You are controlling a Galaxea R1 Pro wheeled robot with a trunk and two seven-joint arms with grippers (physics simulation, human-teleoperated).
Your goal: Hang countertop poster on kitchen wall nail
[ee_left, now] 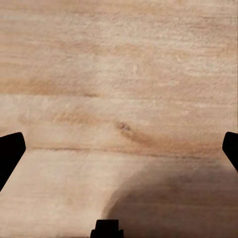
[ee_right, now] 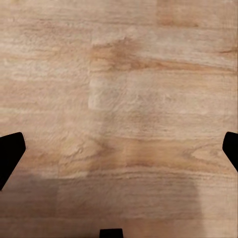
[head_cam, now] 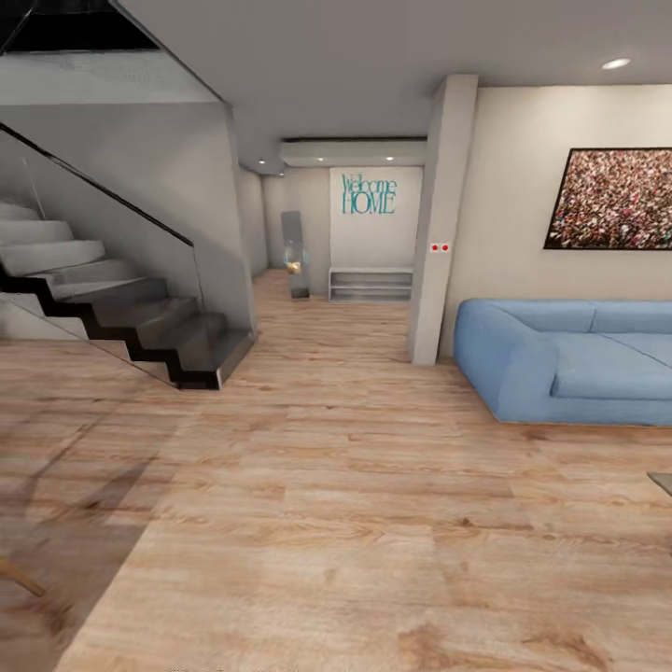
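Two grippers hang over the wood floor [head_cam: 355, 523] — left gripper [ee_left: 119, 148] and right gripper [ee_right: 119, 148], each with jaws spread wide, empty. One blue sofa [head_cam: 569, 359], one staircase [head_cam: 121, 308], one speckled painting [head_cam: 611, 198], one "Welcome HOME" sign [head_cam: 369, 194] — perhaps one shelf unit [head_cam: 371, 283] beneath it

Left gripper [ee_left: 119, 148] and right gripper [ee_right: 119, 148] spread wide, pointing downward.

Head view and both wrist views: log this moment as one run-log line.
phase: in transit | room: living area, sofa, staircase | left gripper: open, over wood floor | right gripper: open, empty
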